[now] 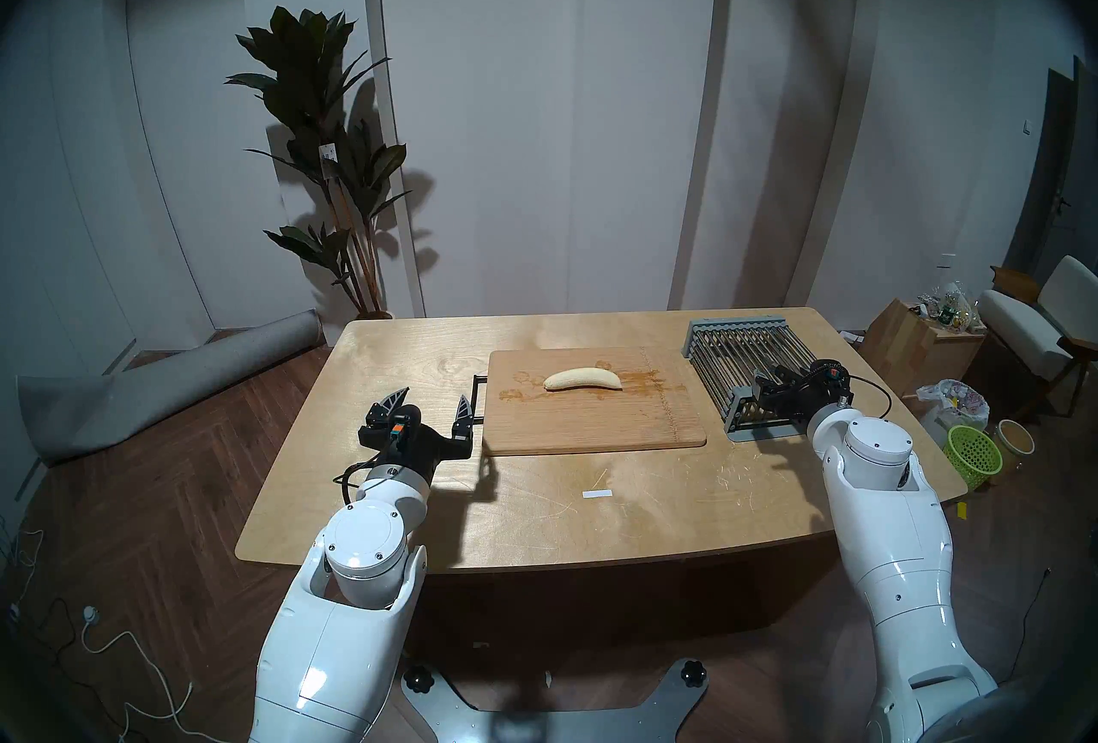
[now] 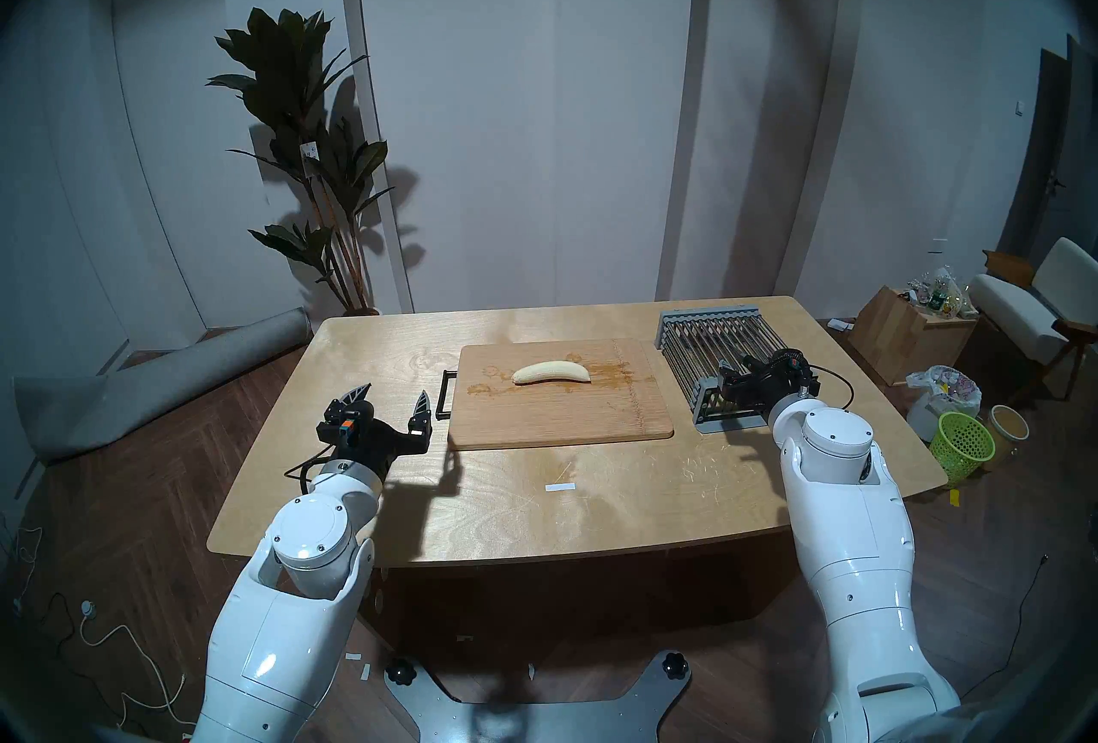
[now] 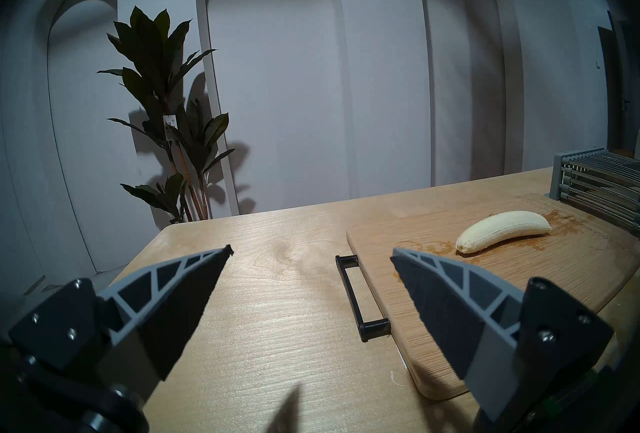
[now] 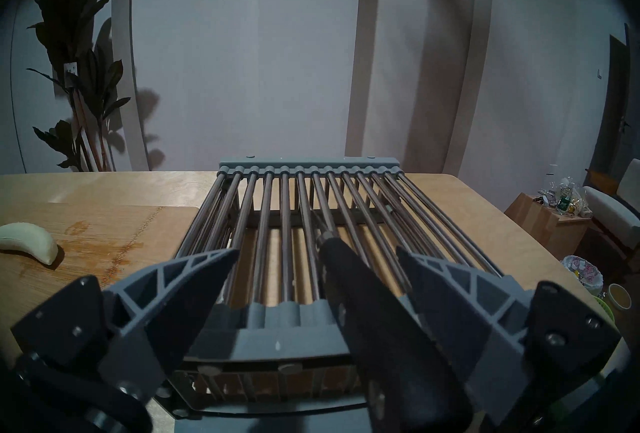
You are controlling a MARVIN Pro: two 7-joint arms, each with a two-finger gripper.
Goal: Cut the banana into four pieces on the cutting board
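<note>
Banana (image 1: 583,379) on board, beyond left claw (image 1: 429,408)

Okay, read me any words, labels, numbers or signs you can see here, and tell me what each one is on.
None can be read.
White tag on the plant: dark marks, too small and blurred to read.
White strip on the table: shows no print.
Packaging on the wooden box beside the table: too small to read.

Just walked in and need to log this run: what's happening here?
A whole peeled banana lies uncut on the cutting board. The right gripper is open at the metal rack, around a black knife handle, not yet closed on it. The left gripper hovers open beside the board's handle.
</note>
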